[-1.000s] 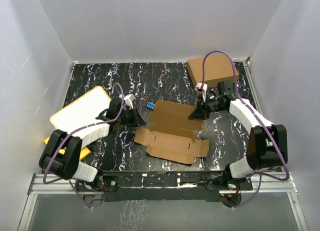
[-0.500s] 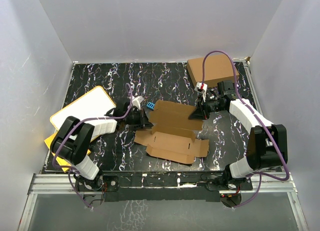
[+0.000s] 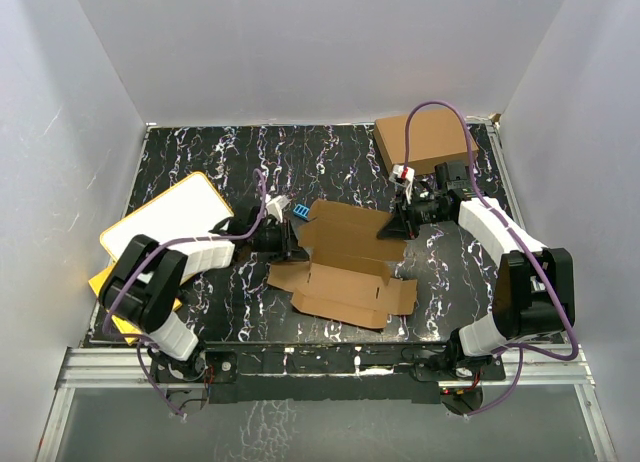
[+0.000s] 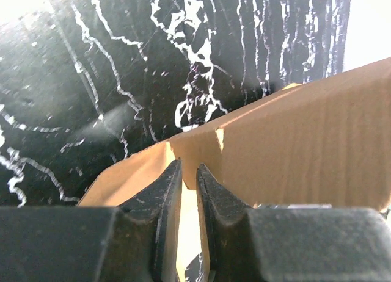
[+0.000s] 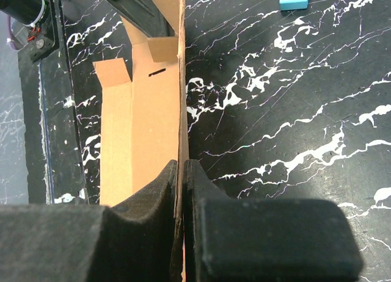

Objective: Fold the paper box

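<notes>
Paper box (image 3: pixel 345 272) spread open mid-table, between the two arms. From above, fingertips of both arms hidden behind wrists and cardboard. At the left gripper (image 4: pixel 186 169), black fingers (image 4: pixel 165 190) a sliver apart, a flap corner right at the tips; pinched or merely touched, impossible to tell. At the right gripper (image 5: pixel 181 166), pads clenched on the sheet's raised edge, the rest of the cardboard stretching away toward the left arm. Beyond, a small blue block (image 3: pixel 299 213) on the marbled table (image 3: pixel 240 152). Farthest, a larger brown box (image 3: pixel 425 142), partly crossed by a purple cable (image 3: pixel 436 104).
</notes>
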Controlling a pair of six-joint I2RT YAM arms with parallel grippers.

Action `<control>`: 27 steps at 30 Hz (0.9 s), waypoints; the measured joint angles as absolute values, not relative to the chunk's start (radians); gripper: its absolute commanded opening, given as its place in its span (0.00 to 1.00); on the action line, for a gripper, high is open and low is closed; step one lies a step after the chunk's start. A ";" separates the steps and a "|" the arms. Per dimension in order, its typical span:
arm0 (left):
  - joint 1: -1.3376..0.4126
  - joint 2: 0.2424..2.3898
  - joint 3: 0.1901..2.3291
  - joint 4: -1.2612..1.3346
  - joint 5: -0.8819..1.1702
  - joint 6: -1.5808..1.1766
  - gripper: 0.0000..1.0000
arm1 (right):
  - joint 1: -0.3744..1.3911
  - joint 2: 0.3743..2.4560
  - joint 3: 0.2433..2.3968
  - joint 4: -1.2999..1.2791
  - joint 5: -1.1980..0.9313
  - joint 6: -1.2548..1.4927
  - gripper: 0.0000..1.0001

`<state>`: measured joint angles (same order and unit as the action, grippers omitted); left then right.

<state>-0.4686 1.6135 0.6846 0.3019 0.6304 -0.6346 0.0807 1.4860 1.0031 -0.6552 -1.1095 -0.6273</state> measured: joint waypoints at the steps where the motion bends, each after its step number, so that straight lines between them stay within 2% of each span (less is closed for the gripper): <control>1: -0.467 1.599 0.683 0.272 0.613 -0.624 0.22 | 0.081 1.486 1.003 -0.655 -1.110 -0.627 0.08; 7: -0.449 1.371 0.659 0.079 0.466 -0.540 0.49 | 0.084 1.486 1.003 -0.656 -1.110 -0.629 0.08; 11: -0.439 1.216 0.657 -0.016 0.349 -0.498 0.51 | 0.084 1.486 1.003 -0.656 -1.110 -0.631 0.08; 19: -0.435 1.253 0.618 -0.170 0.247 -0.464 0.45 | 0.084 1.486 1.003 -0.656 -1.110 -0.631 0.08; 27: -0.435 1.326 0.617 -0.210 0.271 -0.473 0.20 | 0.084 1.486 1.003 -0.657 -1.110 -0.632 0.08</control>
